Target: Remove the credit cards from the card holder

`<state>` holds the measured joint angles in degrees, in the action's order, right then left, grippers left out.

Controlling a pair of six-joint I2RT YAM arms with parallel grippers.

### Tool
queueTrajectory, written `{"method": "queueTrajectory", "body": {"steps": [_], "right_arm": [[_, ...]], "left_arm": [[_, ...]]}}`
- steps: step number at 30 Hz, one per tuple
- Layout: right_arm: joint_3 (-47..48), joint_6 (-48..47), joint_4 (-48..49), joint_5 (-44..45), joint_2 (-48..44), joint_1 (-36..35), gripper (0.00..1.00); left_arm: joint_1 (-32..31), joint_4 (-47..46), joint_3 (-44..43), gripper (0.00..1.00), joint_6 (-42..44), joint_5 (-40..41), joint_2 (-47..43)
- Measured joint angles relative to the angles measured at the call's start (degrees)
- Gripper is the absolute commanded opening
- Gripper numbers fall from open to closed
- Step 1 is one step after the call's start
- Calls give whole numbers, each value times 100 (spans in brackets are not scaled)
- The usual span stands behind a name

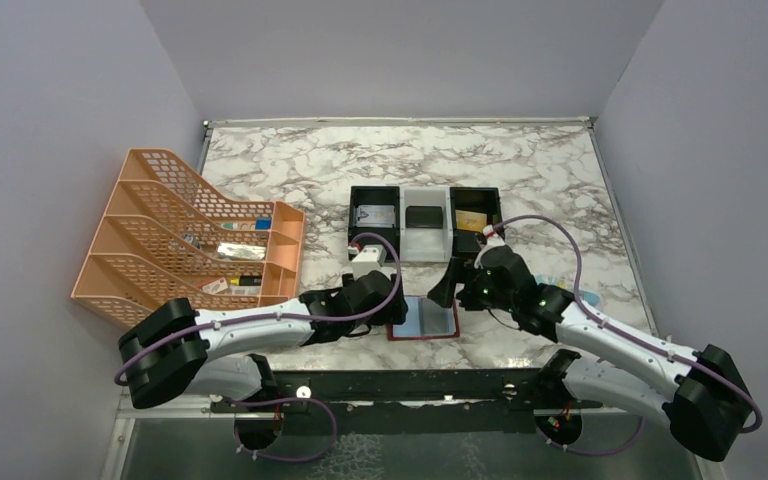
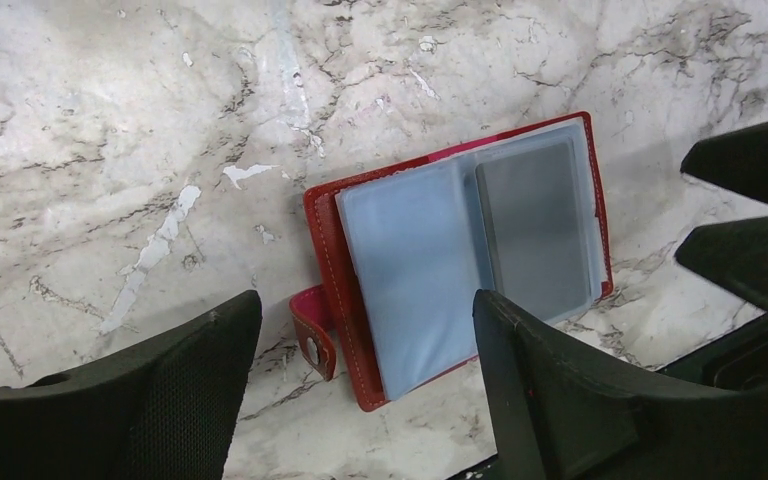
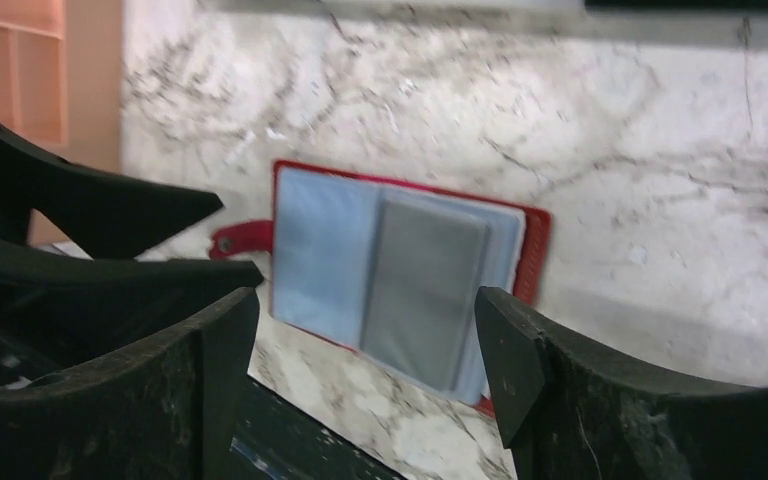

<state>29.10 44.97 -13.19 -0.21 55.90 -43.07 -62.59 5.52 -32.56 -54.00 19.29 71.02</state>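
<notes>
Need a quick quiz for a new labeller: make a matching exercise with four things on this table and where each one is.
Things:
1. card holder
2. file rack
3. gold card
4. grey card

Places:
a. left side of the table
b. right compartment of the tray
c. lying open near the front edge
d. inside a sleeve of the card holder

Pairs: 1-c, 2-a, 3-b, 4-d

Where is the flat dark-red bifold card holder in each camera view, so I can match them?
Top external: dark-red bifold card holder lies open at lower centre.
Left wrist: holder centre-right, snap tab lower-left.
Right wrist: holder centre, tab at left.
Shared landmark: grey-veined white marble tabletop, its near edge beside the holder.
</notes>
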Motion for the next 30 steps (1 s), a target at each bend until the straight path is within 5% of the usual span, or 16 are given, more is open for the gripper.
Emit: {"method": "queueTrajectory", "body": {"steps": [8, 15, 30], "right_arm": [[-372, 133, -22, -479, 107, 0, 55], [-299, 192, 31, -903, 1008, 0, 54], [-103, 166, -7, -907, 1266, 0, 54]], "left_arm": [[0, -63, -74, 67, 129, -66, 400], [0, -28, -79, 54, 212, -155, 686], [0, 17, -184, 42, 295, -201, 800]]}}
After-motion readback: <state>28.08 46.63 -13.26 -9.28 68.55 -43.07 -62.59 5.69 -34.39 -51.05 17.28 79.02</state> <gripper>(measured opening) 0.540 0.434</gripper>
